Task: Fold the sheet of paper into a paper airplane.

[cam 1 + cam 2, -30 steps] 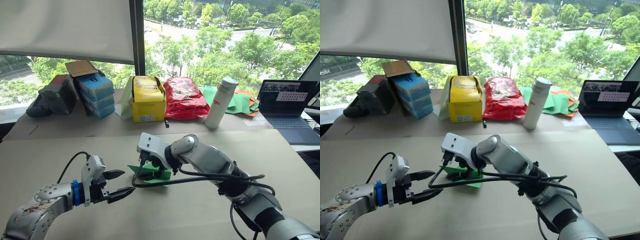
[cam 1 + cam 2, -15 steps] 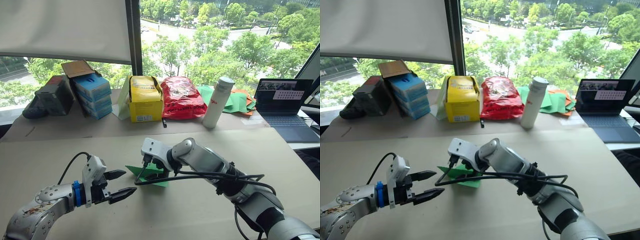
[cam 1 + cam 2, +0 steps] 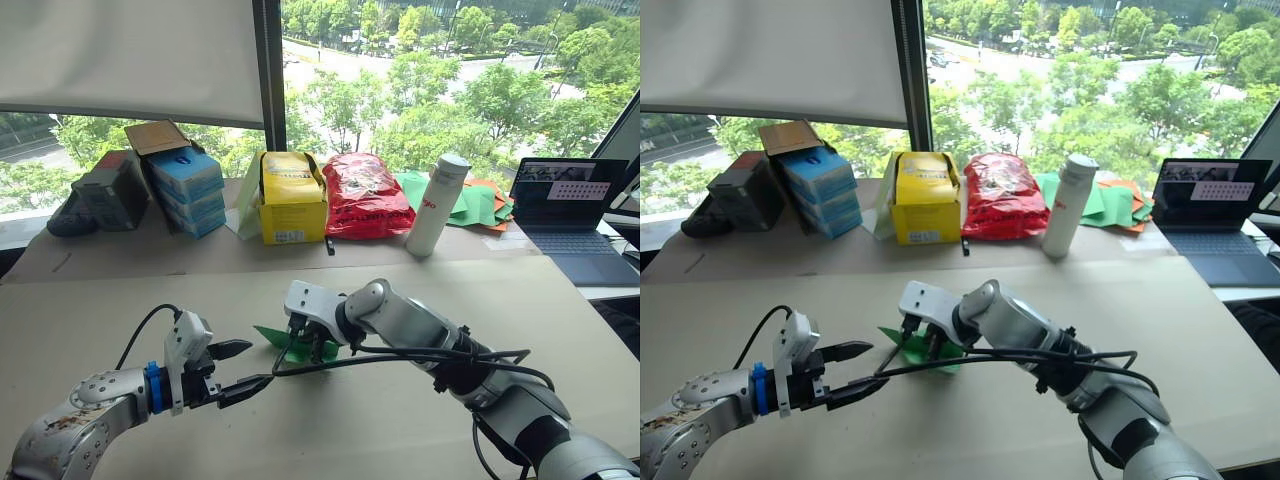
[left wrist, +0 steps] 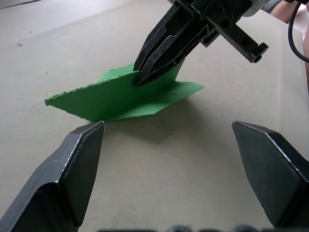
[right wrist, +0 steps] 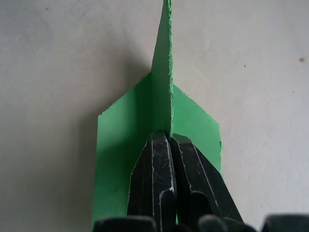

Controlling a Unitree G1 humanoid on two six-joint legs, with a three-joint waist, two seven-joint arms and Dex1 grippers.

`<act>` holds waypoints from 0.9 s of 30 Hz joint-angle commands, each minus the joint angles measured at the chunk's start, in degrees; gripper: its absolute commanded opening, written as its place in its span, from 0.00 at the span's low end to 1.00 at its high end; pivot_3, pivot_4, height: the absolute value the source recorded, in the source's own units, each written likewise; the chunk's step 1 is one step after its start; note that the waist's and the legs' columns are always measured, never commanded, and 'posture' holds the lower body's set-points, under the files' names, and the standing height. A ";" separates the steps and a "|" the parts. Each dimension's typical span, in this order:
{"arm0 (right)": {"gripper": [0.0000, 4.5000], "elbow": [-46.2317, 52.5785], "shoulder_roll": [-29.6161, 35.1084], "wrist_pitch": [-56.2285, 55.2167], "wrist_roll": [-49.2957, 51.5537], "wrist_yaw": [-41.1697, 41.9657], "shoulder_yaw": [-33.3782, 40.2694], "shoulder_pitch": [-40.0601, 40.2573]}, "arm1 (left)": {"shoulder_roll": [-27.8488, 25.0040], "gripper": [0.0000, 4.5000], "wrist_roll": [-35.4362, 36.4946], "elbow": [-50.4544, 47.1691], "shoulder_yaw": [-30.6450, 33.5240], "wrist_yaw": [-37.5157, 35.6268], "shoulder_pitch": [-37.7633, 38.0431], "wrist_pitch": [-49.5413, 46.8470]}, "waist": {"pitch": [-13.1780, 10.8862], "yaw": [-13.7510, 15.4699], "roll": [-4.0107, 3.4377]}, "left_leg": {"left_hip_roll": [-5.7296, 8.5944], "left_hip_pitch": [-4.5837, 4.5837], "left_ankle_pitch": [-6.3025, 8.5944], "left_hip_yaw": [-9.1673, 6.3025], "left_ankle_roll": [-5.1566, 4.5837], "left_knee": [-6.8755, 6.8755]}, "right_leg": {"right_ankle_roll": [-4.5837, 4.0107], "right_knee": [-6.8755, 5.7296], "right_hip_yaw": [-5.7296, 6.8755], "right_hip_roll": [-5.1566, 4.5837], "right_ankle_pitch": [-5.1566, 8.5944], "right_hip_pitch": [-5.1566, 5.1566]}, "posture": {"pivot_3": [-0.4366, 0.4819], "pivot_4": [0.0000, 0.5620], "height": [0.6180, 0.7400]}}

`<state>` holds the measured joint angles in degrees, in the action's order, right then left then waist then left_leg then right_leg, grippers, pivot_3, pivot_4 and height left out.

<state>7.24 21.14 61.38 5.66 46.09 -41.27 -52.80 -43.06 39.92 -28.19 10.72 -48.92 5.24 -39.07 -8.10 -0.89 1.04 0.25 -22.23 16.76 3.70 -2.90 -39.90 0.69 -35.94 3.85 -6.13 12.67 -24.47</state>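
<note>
The paper airplane [image 4: 123,94] lies on the table [image 3: 420,430], its long axis running roughly crosswise ahead of the left gripper [image 3: 238,369], whose fingers gape wide and hold nothing. The right gripper [image 4: 153,60] is clenched on the airplane's raised middle fold, so it is the nearer arm.

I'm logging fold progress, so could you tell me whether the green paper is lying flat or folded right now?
Folded: the paper airplane has a middle ridge standing upright, pinched by the right gripper, with flaps spread on the table.
</note>
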 commanded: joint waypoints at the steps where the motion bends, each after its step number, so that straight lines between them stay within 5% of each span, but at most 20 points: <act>1: 0.01 1.92 0.05 -1.97 -0.40 0.15 0.95 -0.03 | -0.58 1.00 0.79 -1.18 1.01 -0.19 -0.81 0.18 | 0.00 0.00 0.00 | 0.00 0.00 0.00 0.00 0.00 0.00 | 0.00 0.00 0.00 0.00 0.00 0.00 | 0.48 0.27 1.00; 9: 0.01 1.57 3.02 1.36 2.10 -3.36 16.72 0.52 | 0.23 1.00 1.67 -1.43 0.38 0.40 -2.88 -0.02 | 0.00 0.41 0.00 | 0.01 -0.07 0.00 -0.02 -0.02 -0.02 | 0.01 0.04 0.01 -0.01 -0.01 0.01 | 0.48 0.27 1.00; 14: 0.01 0.21 12.73 5.98 0.37 -8.00 27.26 4.64 | 1.34 1.00 1.39 -4.28 -1.19 1.92 -5.22 0.68 | -0.01 1.24 0.00 | 0.04 -0.13 0.05 -0.07 -0.08 -0.02 | 0.02 0.13 0.00 -0.06 -0.01 0.08 | 0.48 0.27 1.00; 19: 0.01 -0.35 14.47 11.53 -1.32 -16.21 37.06 9.25 | 2.00 1.00 1.14 -7.22 -2.89 3.78 -9.61 0.79 | -0.01 0.80 -0.01 | -0.04 -0.14 0.02 0.01 -0.03 0.01 | 0.00 0.17 -0.11 -0.06 0.00 0.06 | 0.48 0.27 1.00; 27: 0.01 3.19 15.29 16.43 -0.51 -20.27 40.23 14.01 | 1.67 1.00 0.95 -7.36 -5.18 3.77 -10.82 0.16 | -0.04 0.23 -0.10 | -0.06 -0.07 0.03 0.09 -0.11 0.02 | 0.00 0.11 -0.15 0.40 0.00 0.08 | 0.48 0.27 1.00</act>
<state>7.96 35.66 77.15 4.86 26.83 -3.12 -38.83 -40.97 40.69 -34.27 5.44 -45.15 -4.75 -39.16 -8.14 -0.66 0.94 0.18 -22.30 16.80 3.79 -3.01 -39.88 0.69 -35.82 3.69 -5.72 12.67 -24.38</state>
